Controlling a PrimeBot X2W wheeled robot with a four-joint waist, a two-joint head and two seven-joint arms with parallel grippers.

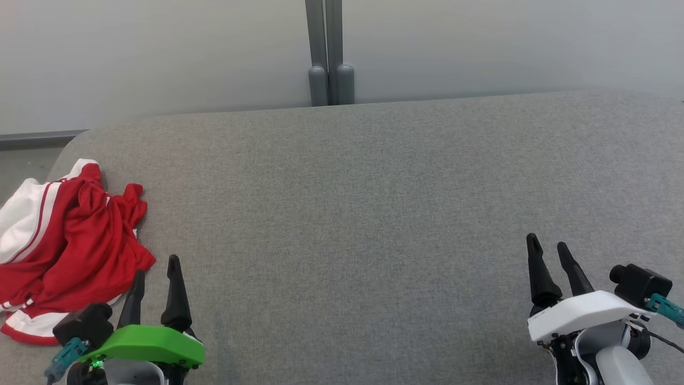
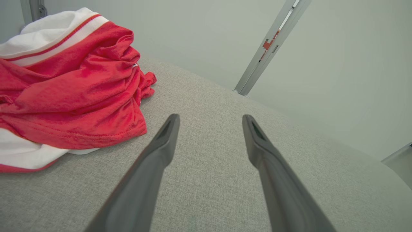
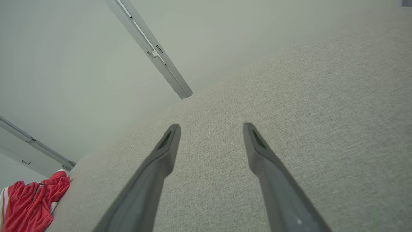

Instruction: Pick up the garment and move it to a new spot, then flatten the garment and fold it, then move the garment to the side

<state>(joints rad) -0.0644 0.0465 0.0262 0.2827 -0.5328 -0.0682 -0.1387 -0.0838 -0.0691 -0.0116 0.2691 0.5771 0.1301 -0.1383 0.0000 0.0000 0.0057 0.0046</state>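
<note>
Garment (image 1: pixel 69 240) just beside left claw (image 1: pixel 156 266), seemingly apart.

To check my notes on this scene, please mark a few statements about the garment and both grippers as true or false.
The red and white garment lies crumpled on the grey fabric surface, at the robot's left. True.
The left gripper is shut on the garment. False: it is open and holds nothing.
The right gripper is open and empty. True.
The garment is already folded flat. False: it is bunched in a heap.
</note>
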